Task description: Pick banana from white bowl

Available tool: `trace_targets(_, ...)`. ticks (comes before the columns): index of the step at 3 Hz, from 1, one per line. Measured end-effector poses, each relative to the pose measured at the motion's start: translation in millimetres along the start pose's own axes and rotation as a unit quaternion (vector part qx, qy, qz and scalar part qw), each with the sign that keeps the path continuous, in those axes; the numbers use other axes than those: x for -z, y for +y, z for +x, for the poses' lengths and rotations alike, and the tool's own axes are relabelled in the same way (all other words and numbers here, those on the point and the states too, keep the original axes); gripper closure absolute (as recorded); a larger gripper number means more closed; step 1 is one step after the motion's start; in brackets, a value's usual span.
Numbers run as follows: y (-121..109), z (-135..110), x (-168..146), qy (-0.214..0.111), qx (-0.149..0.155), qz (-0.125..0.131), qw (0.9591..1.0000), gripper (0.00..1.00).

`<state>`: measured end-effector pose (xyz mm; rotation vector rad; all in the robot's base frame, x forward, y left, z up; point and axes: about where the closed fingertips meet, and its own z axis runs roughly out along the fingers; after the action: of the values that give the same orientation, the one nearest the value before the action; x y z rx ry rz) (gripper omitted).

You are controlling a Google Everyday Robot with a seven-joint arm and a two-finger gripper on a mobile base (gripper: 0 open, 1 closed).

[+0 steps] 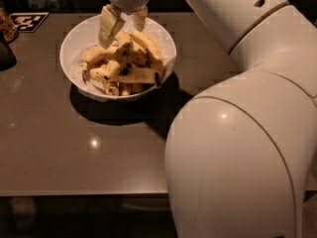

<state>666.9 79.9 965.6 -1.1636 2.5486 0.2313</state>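
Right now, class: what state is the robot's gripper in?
Gripper: open, holding nothing, poised just above the bananas in the bowl.

Bare tabletop [59, 148] round white bowl [68, 49], seemingly free; banana pile [126, 68] close under end effector [124, 24].

downward view, tool [122, 33] over white bowl [72, 44]
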Motion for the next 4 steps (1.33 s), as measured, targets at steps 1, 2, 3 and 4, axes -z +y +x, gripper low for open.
trace_targets(1,1,-2,-1,0.002,0.003,-0.001,1.0000,0.30)
trace_targets(2,0,-6,-10,0.012,0.001,-0.007,0.9999,0.34)
trace_targets(3,-8,-8,-22,0.022,-0.010,-0.007,0.9997,0.37)
trace_targets(4,-20,-7,-36,0.034,-0.026,-0.002,0.9991,0.41)
